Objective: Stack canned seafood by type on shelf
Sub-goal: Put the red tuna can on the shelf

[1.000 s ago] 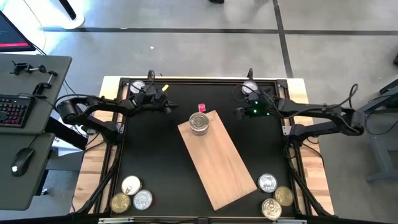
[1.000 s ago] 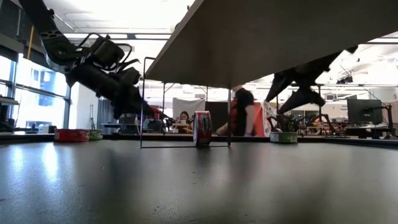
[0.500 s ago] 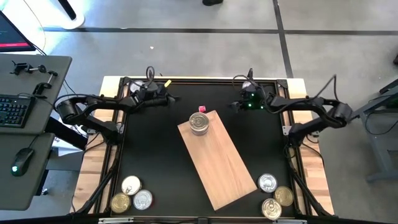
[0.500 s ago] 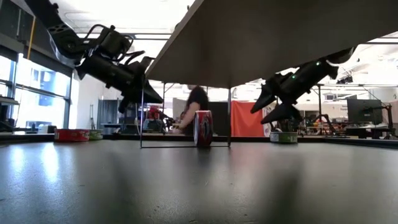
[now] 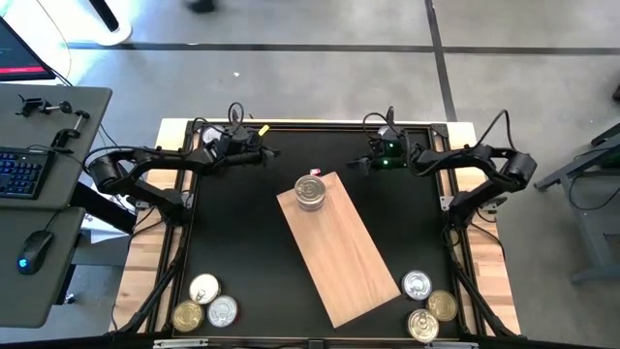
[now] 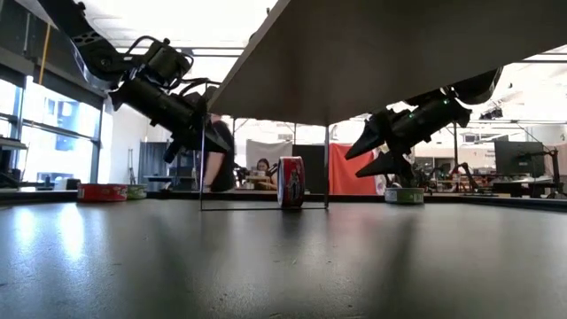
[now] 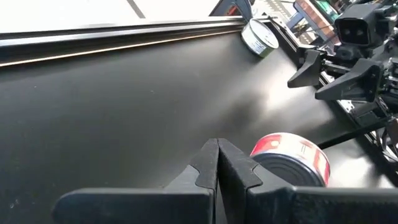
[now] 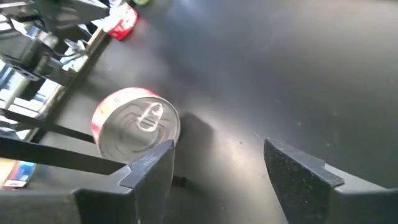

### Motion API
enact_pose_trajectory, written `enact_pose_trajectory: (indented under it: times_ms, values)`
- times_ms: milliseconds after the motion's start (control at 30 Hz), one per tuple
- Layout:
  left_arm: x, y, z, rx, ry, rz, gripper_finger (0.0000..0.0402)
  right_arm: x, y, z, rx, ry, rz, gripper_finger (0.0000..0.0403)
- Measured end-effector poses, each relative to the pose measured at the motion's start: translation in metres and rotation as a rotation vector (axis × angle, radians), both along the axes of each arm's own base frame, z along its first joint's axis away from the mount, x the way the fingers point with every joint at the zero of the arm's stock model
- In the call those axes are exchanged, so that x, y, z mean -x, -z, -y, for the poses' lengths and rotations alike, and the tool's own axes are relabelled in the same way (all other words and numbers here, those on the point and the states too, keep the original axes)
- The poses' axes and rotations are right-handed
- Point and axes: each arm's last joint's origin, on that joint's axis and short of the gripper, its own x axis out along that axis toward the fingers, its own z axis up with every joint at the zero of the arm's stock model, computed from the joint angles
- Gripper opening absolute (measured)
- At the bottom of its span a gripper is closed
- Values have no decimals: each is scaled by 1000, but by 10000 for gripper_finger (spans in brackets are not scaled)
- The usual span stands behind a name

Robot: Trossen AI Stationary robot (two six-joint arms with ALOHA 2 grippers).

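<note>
A black bench (image 5: 242,242) carries the light-brown wooden shelf (image 5: 349,257), which runs on a slant from about 11 o'clock near the middle down toward 5 o'clock. At the shelf's upper end sits a short stack of silver-lidded cans (image 5: 310,192), with a red-labelled can (image 5: 313,172) on its edge on the bench just beyond it at 12 o'clock.

Both arms have swung back toward the far rail over the past second. The right arm, which a second ago reached in at 2 o'clock of the stack, has folded tighter, and its right end effector (image 5: 360,165) now hovers with fingers spread wide and nothing between them; in the right wrist view the red-labelled can (image 8: 135,124) lies just ahead of the fingertips. The left end effector (image 5: 271,155) is pinched fully closed and empty at 11 o'clock, its tip drawn slightly away from the stack.

Unsorted tins wait well apart from the shelf: three cans (image 5: 204,303) at 7 o'clock near the front edge and three cans (image 5: 426,305) at 5 o'clock beside the shelf's lower end.

The pullback suggests the arms are only repositioning. Most of the sorting remains, and the right arm's line on the red can hints at the next pick.
</note>
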Motion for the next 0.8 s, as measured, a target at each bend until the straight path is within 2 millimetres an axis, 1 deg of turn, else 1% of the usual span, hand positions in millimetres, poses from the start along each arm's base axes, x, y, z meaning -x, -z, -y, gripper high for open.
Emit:
enact_pose_trajectory:
  times_ms: [100, 200, 300, 400, 533, 700, 800]
  values:
    - [3, 0, -5, 28, -53, 9, 0, -3, -5, 1, -16, 1, 68, 240]
    - [11, 0, -15, 71, -133, 34, 0, -6, -14, 3, -51, 35, 169, 240]
    - [17, -1, -23, 100, -131, 67, 0, -12, -26, 8, -94, 66, 240, 240]
    - [22, -3, -28, 95, -51, 94, 0, -23, -45, 14, -99, 68, 286, 240]
    - [23, -9, -31, 48, 113, 160, 0, -42, -74, 20, -102, 51, 284, 240]
    - [26, -17, -29, -3, 313, 213, 1, -64, -116, 19, -48, 50, 206, 240]
    - [27, -24, -24, -51, 423, 242, 7, -74, -139, 14, -23, 102, 140, 240]
